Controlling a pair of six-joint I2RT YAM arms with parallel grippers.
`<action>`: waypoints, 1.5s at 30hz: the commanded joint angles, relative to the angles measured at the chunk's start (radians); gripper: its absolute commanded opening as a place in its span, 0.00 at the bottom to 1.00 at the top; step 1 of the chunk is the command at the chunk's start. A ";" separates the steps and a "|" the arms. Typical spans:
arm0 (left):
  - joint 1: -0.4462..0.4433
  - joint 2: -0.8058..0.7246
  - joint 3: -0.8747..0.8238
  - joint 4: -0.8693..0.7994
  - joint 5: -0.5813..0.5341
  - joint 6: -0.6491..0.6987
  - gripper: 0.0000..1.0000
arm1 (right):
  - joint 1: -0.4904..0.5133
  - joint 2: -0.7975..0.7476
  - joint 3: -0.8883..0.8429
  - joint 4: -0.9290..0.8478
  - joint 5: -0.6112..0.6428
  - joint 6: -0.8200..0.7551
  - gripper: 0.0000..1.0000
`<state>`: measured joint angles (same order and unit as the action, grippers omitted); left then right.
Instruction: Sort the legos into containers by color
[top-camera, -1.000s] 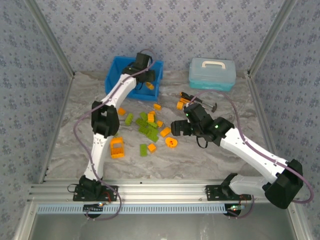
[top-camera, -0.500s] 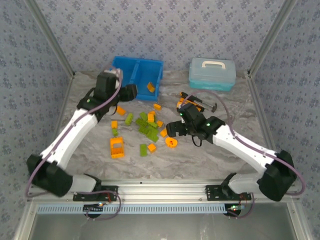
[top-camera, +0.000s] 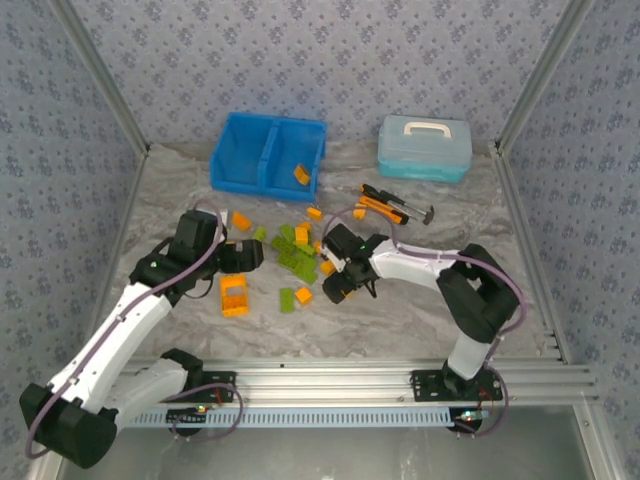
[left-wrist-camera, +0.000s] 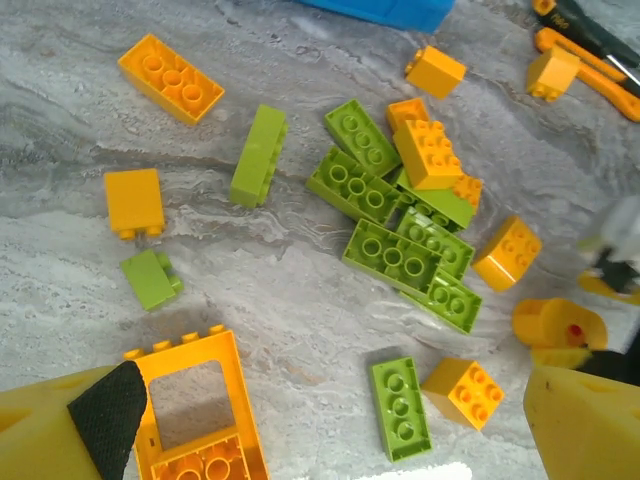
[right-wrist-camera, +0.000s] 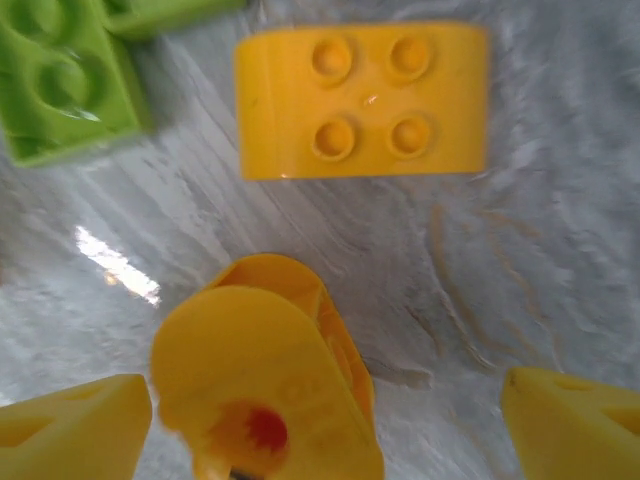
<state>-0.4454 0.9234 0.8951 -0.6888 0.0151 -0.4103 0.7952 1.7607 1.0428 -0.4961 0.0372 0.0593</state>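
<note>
Flanking red-centred orange wheel (right-wrist-camera: 255, 385), right jaws

Walls (top-camera: 330, 60) on three sides: blue-grey wallpaper with a small floral repeat, and slanted aluminium posts (top-camera: 100, 75) at the back corners. The surface (top-camera: 390, 325) is a grey-white marble pattern with an aluminium rail (top-camera: 330, 381) along the near edge. Lighting is even and diffuse, with one small glare patch (right-wrist-camera: 112, 265) on the marble up close.

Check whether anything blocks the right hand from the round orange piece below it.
Nothing visible does. The round orange piece sits on the table between the fingers of the right hand; the orange four-stud brick and the lime green brick lie beyond it.
</note>
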 joint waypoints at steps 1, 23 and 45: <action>-0.001 0.000 0.022 -0.064 0.053 0.063 0.99 | 0.014 0.027 0.052 -0.002 0.010 -0.029 0.67; 0.065 -0.222 0.040 -0.052 -0.010 0.175 0.99 | -0.068 0.250 0.820 0.099 0.173 0.074 0.32; 0.096 -0.221 0.031 -0.062 -0.015 0.209 0.99 | -0.118 0.844 1.671 0.019 0.203 -0.029 0.72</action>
<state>-0.3584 0.6983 0.9215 -0.7593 -0.0135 -0.2241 0.6800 2.6778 2.6694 -0.4793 0.2214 0.0441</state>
